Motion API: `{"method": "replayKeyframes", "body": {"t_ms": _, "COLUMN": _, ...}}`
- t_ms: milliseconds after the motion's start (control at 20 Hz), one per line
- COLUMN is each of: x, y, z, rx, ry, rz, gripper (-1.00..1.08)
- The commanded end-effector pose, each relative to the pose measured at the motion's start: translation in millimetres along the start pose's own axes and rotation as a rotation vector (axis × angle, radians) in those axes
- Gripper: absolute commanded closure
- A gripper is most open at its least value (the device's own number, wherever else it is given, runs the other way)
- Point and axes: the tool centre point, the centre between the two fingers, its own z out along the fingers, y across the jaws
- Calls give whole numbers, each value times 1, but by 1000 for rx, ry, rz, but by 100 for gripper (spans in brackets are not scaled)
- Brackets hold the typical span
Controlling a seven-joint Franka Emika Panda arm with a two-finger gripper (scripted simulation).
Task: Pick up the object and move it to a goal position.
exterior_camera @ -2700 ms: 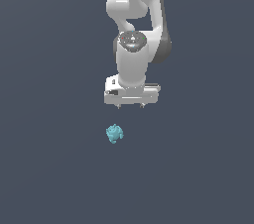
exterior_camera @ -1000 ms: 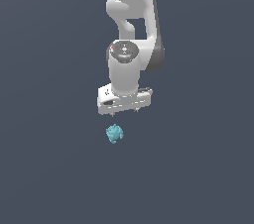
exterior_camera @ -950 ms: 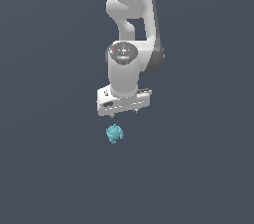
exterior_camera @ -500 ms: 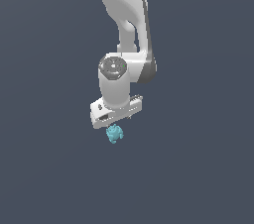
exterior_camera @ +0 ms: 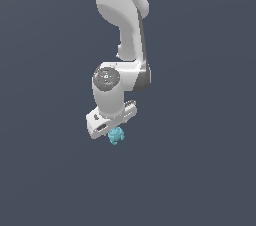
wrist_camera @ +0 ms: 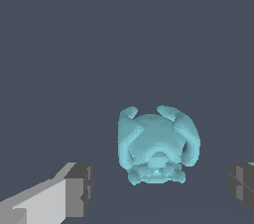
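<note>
No real room is shown here; a bare simulated scene is seen. The background [exterior_camera: 45, 95] is given as one flat dark grey-blue field, and no edge between floor and wall can be made out in it. Around the arm [exterior_camera: 122, 30] no furniture or wall is drawn. The arm is rendered in smooth plain white, with soft even shading as in computer graphics. Just under its lower end the object [exterior_camera: 116, 135] is seen, a lumpy turquoise blob with one uniform colour and no real texture. In the wrist view the same flat field is shown behind the object [wrist_camera: 157, 144], and the fingers [wrist_camera: 78, 190] are drawn as simple grey blocks.
</note>
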Motion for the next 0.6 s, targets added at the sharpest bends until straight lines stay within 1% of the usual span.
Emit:
{"method": "replayKeyframes", "body": {"t_ms": 0, "x": 0, "y": 3, "z": 3, "rx": 0, "ry": 2, "rz": -21, "gripper": -92}}
{"method": "replayKeyframes", "body": {"t_ms": 350, "x": 0, "y": 5, "z": 5, "rx": 1, "ry": 2, "rz": -31, "gripper": -92}}
{"method": "replayKeyframes", "body": {"t_ms": 550, "x": 0, "y": 5, "z": 15, "rx": 1, "ry": 2, "rz": -32, "gripper": -92}}
